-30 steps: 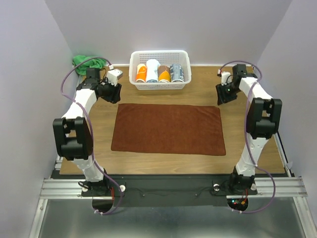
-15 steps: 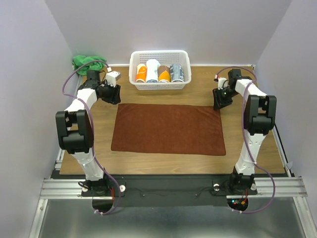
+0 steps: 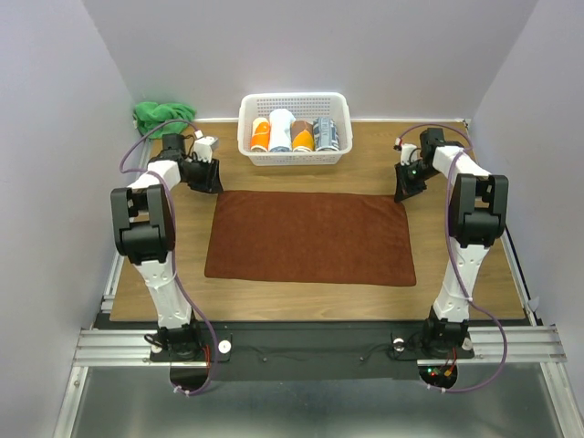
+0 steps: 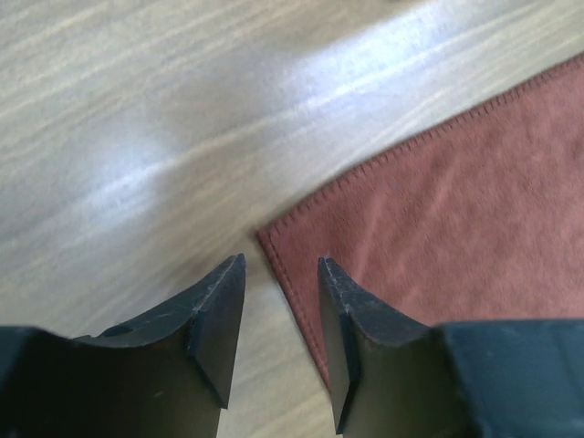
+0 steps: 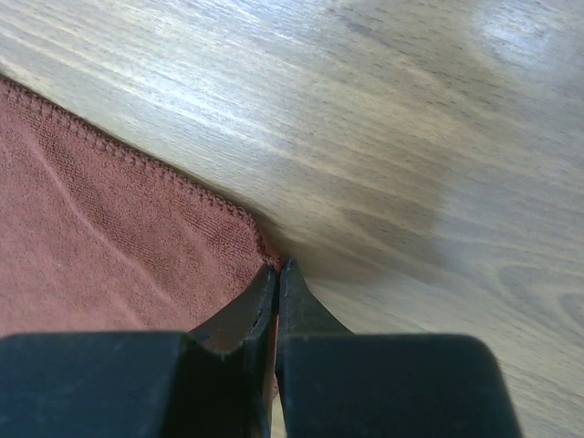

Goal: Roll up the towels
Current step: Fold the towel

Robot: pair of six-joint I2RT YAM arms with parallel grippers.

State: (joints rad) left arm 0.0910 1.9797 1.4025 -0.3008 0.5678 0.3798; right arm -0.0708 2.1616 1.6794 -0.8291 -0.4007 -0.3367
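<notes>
The reddish-brown towel [image 3: 310,237] lies flat and spread out in the middle of the table. The green towel [image 3: 162,113] sits bunched at the back left corner. My left gripper [image 3: 208,178] is at the brown towel's far left corner. In the left wrist view it [image 4: 281,266] stands open, with the hem of the towel [image 4: 474,201] running between its jaws. My right gripper [image 3: 404,187] is at the far right corner. In the right wrist view it [image 5: 278,269] is shut on the tip of that corner of the towel [image 5: 100,237].
A white basket [image 3: 294,97] stands at the back centre. It holds an orange roll [image 3: 261,134], a white roll [image 3: 281,130] and a grey-patterned roll [image 3: 326,134]. Walls close in on the left, right and back.
My right gripper moved in to the towel's far right corner and shut on it. My left gripper shifted slightly at the far left corner and its jaws narrowed a little.
</notes>
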